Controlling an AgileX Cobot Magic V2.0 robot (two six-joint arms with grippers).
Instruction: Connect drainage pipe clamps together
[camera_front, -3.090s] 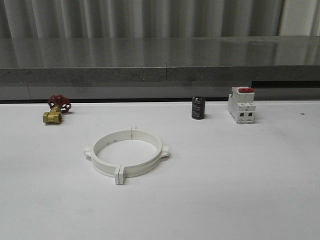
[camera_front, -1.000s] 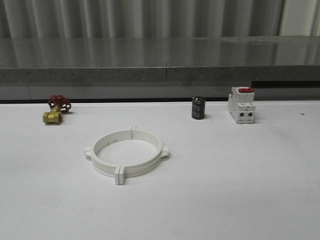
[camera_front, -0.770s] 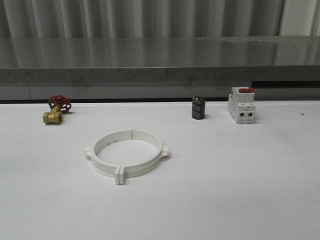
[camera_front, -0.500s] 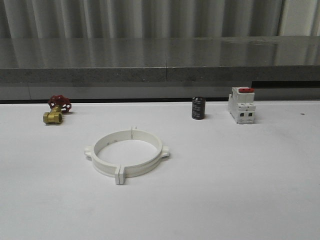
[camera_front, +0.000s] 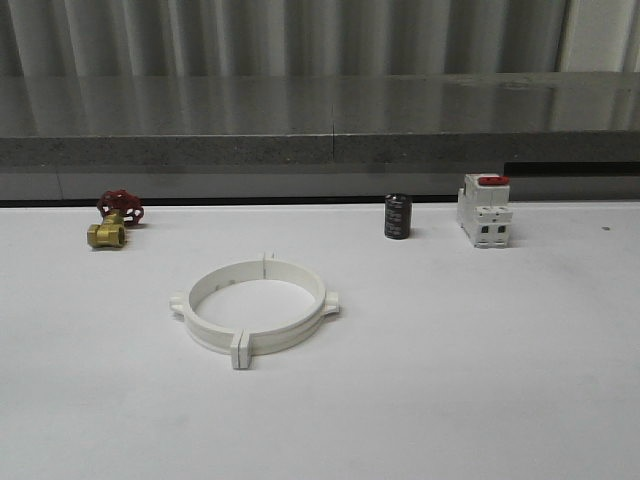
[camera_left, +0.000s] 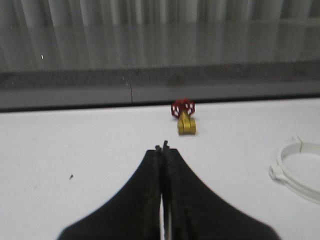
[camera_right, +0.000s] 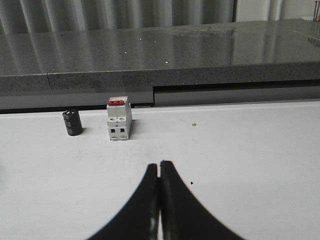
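The two white drainage pipe clamps (camera_front: 255, 308) lie flat on the white table (camera_front: 480, 380), left of centre. Their end flanges meet at front and back, so they form one closed ring. An edge of that ring (camera_left: 298, 169) also shows in the left wrist view. My left gripper (camera_left: 161, 147) is shut with nothing between its black fingers, well away from the ring. My right gripper (camera_right: 159, 164) is shut too and holds nothing, above bare table in front of the breaker.
A brass valve with a red handwheel (camera_front: 112, 221) sits at the back left. A black cylinder (camera_front: 398, 217) and a white red-topped breaker (camera_front: 484, 211) stand at the back right. A grey ledge (camera_front: 320, 150) runs behind the table.
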